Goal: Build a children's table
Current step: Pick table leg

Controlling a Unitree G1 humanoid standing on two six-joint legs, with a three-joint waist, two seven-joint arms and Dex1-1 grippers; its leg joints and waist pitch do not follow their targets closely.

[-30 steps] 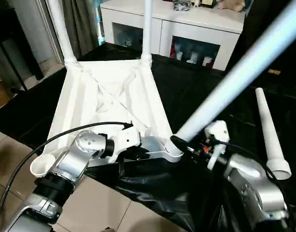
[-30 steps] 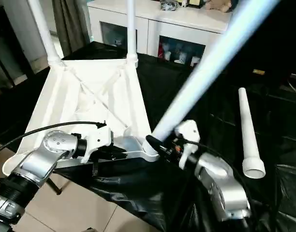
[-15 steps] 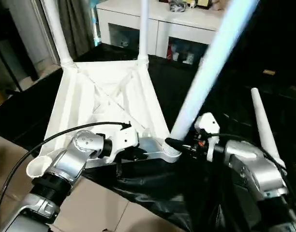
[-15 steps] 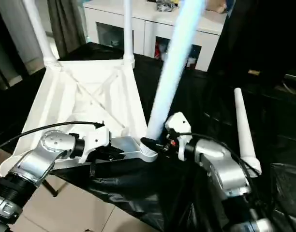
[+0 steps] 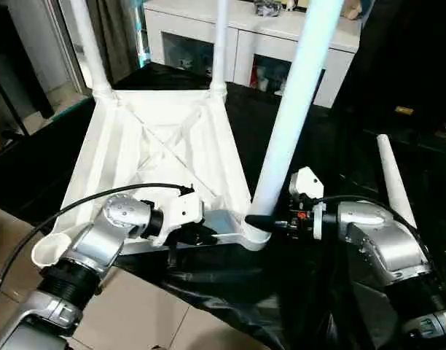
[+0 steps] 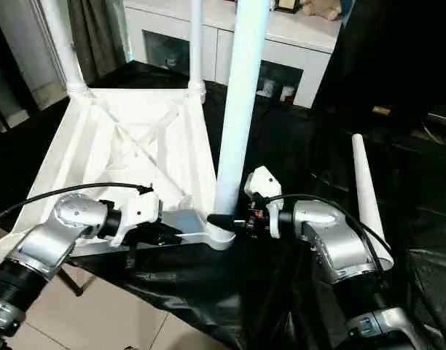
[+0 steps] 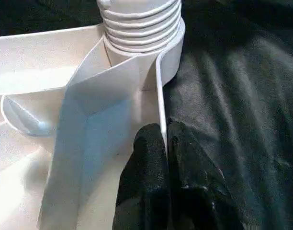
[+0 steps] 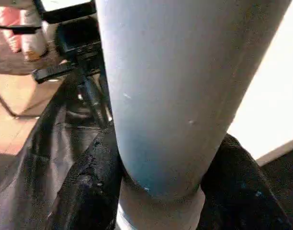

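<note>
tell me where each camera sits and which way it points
Left and right eye: on the head, looking forward and down at the upturned table top, both silver forearms showing.
Left wrist: along the left gripper, pinching the top's rim.
Right wrist: along the right gripper, clamping a leg.
All share that leg's corner socket.
</note>
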